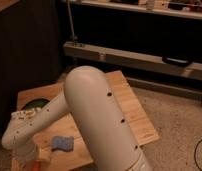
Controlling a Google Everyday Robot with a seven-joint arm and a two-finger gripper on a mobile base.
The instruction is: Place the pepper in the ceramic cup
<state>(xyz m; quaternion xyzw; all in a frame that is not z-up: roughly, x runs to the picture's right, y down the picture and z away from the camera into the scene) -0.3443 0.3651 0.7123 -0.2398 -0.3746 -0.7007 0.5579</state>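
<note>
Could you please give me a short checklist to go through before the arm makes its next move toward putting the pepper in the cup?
1. Gripper located: ok, low over the wooden table's near left corner, mostly hidden by the arm.
2. Pepper located: ok, an orange sliver shows right at the gripper.
3. Pepper actually held: cannot tell.
4. Ceramic cup located: not ok, no white cup shows; the arm may hide it.
5. Blue sponge apart from the gripper: ok, it lies to the side, not touching.
6. Green plate out of the way: ok, it sits farther back on the left.
</note>
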